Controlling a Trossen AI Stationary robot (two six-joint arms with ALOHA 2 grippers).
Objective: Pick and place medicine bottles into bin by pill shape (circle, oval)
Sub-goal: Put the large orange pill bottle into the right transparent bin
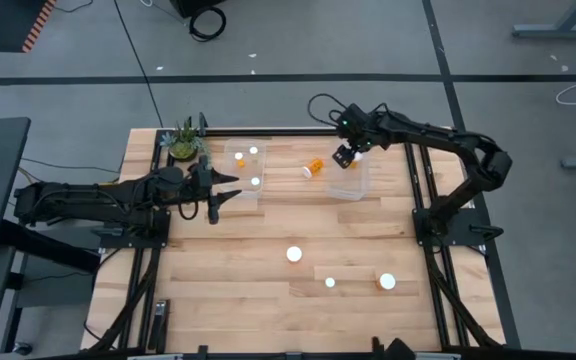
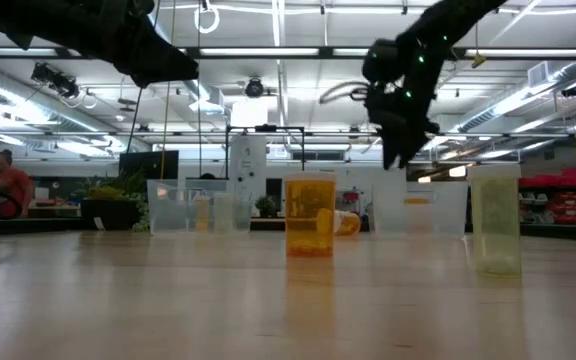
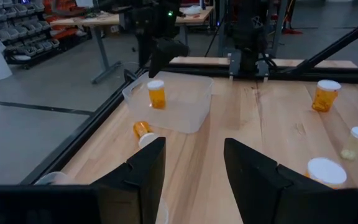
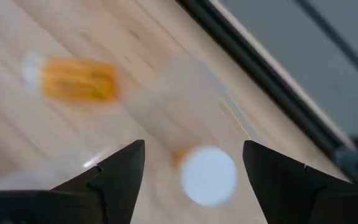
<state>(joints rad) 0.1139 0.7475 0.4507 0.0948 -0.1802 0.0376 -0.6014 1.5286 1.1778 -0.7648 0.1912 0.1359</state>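
My right gripper (image 1: 346, 155) hangs open and empty above the right clear bin (image 1: 348, 186). An amber bottle with a white cap (image 3: 156, 94) stands upright in that bin, right below the open fingers (image 4: 208, 175). Another amber bottle (image 1: 315, 166) lies on its side on the table between the two bins. The left clear bin (image 1: 245, 195) holds three white-capped bottles. Three more bottles stand on the near half of the table (image 1: 294, 254), (image 1: 330, 282), (image 1: 387, 282). My left gripper (image 1: 218, 195) is open and empty beside the left bin.
A small green potted plant (image 1: 183, 140) stands at the table's far left corner, to the left of the left bin. Black frame rails (image 1: 423, 190) run along the table's left and right sides. Bare wood lies between the bins and the near bottles.
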